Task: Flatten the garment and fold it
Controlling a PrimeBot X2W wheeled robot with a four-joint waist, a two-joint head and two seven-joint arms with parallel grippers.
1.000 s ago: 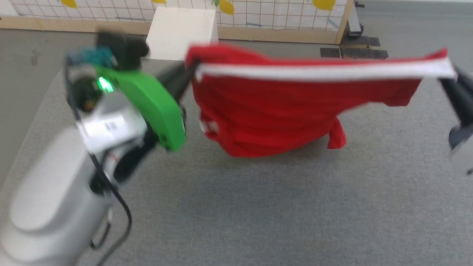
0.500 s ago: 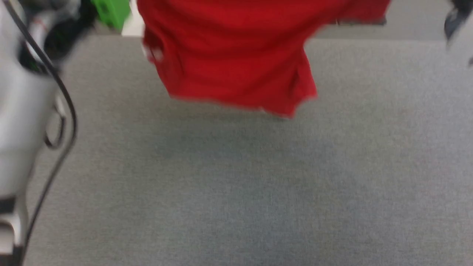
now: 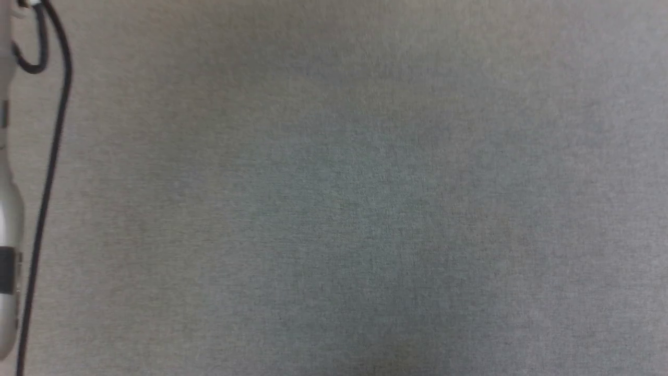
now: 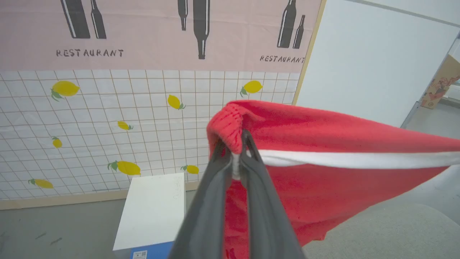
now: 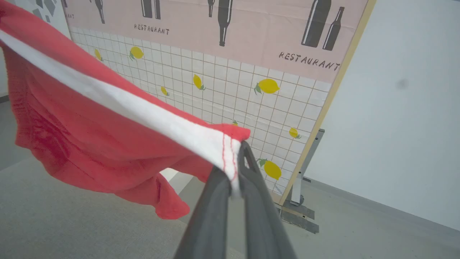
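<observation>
The red shorts (image 4: pixel 323 151) hang in the air, stretched between both grippers, with a white side stripe (image 4: pixel 345 159) running along the taut top edge. In the left wrist view my left gripper (image 4: pixel 237 147) is shut on the gathered waistband end. In the right wrist view my right gripper (image 5: pixel 235 154) is shut on the white-striped leg hem (image 5: pixel 215 144), and the rest of the shorts (image 5: pixel 72 136) sags to the left above the grey surface. In the head view a pale forearm (image 3: pixel 8 209) with a black cable (image 3: pixel 49 156) runs along the left edge.
A grey fabric-covered table (image 3: pixel 334 209) spreads below. Beyond it stand a white box (image 4: pixel 154 212) on the floor and a tiled lemon-print screen (image 4: pixel 107 115) with a wooden frame (image 5: pixel 323 118) and metal foot (image 5: pixel 300 216).
The head camera has tipped down, so the shorts and both grippers slid up out of its picture. Earlier the shorts hung stretched between both grippers.
</observation>
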